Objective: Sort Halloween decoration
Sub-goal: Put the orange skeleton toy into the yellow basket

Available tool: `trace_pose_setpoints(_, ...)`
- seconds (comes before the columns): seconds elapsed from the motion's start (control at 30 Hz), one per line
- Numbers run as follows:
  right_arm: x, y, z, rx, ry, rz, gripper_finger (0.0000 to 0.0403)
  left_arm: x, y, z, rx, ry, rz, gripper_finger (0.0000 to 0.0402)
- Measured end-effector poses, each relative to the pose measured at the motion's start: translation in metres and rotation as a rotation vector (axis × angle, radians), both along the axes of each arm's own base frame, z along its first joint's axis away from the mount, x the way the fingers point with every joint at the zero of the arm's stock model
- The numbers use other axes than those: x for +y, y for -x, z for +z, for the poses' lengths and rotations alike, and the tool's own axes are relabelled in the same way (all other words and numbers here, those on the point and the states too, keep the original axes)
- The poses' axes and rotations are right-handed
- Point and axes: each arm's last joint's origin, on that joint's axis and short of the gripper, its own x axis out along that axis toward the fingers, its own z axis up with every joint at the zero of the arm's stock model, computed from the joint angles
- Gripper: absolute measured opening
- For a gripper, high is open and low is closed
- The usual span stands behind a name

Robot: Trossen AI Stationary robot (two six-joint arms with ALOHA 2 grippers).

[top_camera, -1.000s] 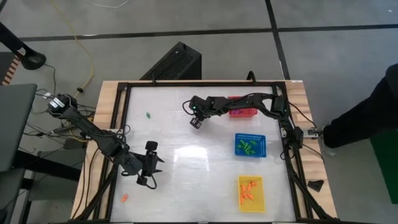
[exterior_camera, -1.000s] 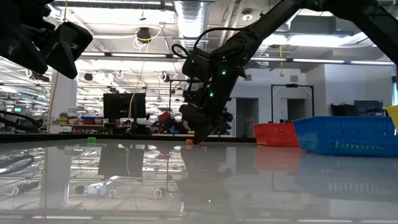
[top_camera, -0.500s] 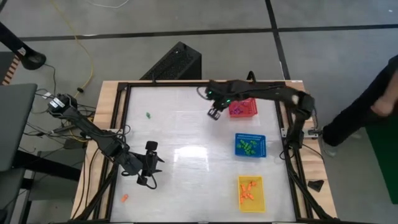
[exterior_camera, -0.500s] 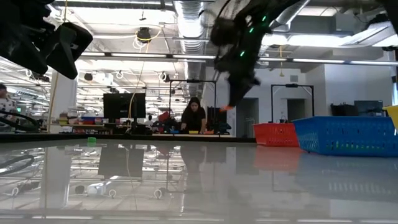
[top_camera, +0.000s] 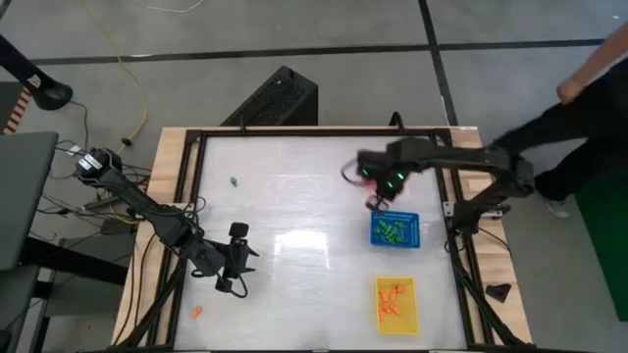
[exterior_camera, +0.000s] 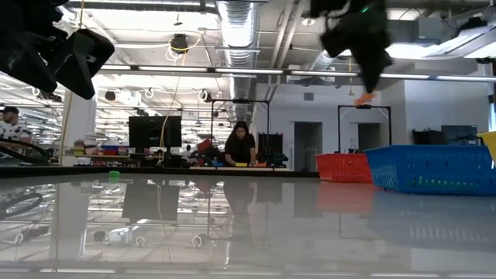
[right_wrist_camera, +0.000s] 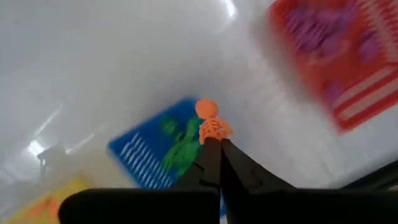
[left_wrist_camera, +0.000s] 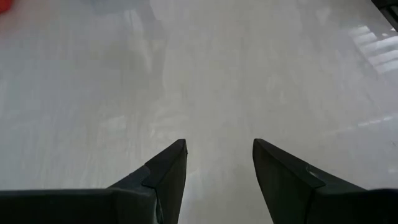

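Observation:
My right gripper [top_camera: 374, 201] is up above the table by the far left corner of the blue mesh basket [top_camera: 394, 228], shut on a tiny orange skeleton-like trinket [right_wrist_camera: 210, 121]; the low view shows that trinket [exterior_camera: 363, 98] high in the air. Green trinkets lie in the blue basket, orange ones in the yellow basket [top_camera: 394, 304], purple ones in the red basket [right_wrist_camera: 348, 62]. A loose green trinket [top_camera: 234, 181] lies on the far left of the table, an orange one [top_camera: 196, 312] near the near left corner. My left gripper [top_camera: 228, 284] waits open at the near left. My right gripper pinches the orange trinket's lower body [right_wrist_camera: 212, 132] between its two fingertips, only at their free ends. The fingers point down, coming from above. The trinket is lifted clear of the table, and its round head [right_wrist_camera: 206, 107] sticks out past the fingertips.
The three baskets stand in a row along the table's right side, red [exterior_camera: 345, 167] farthest, then blue [exterior_camera: 430, 169], yellow nearest. The middle of the white tabletop [top_camera: 294, 245] is bare. A person [top_camera: 589, 88] walks beside the far right corner.
My right gripper has risen from the table's far middle with the orange trinket lifted clear. It has swung toward the right edge past the red basket, then toward the near edge, and now hangs by the blue basket. The person at the right has moved.

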Motion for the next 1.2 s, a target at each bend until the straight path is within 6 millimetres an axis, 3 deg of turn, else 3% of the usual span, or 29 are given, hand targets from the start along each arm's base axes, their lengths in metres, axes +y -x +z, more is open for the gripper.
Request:
trace_pose_setpoints(0.13,0.054,0.021,-0.005,-0.006,-0.081,0.030,0.0023,0.000,0.000,0.000,0.002,0.011,0.009,0.0174)
trace_pose_setpoints(0.33,0.140,0.053,-0.030,-0.031,-0.225,0.010,0.0023,0.000,0.000,0.000,-0.003,0.016,0.010,0.0174)
trace_pose_setpoints(0.47,0.195,0.062,-0.046,-0.118,-0.348,0.003,0.0024,-0.001,-0.002,0.003,-0.032,0.027,0.014,0.0174)
trace_pose_setpoints(0.6,0.233,0.066,-0.059,-0.141,-0.352,0.014,0.0024,-0.004,-0.006,0.008,-0.097,0.041,-0.008,0.0174)
trace_pose_setpoints(0.73,0.249,0.063,-0.082,-0.079,-0.293,-0.019,0.0030,-0.006,-0.008,0.013,-0.146,0.062,-0.036,0.0174)
trace_pose_setpoints(0.9,0.252,0.053,-0.100,0.008,-0.280,0.010,0.0063,-0.007,-0.009,0.014,-0.153,0.075,-0.049,0.0174)
trace_pose_setpoints(1.07,0.244,0.042,-0.099,-0.009,-0.277,0.048,0.0107,-0.007,-0.008,0.014,-0.146,0.080,-0.055,0.0174)
trace_pose_setpoints(1.2,0.237,0.035,-0.086,-0.060,-0.302,0.077,0.0142,-0.009,-0.007,0.015,-0.087,0.164,-0.079,0.0174)
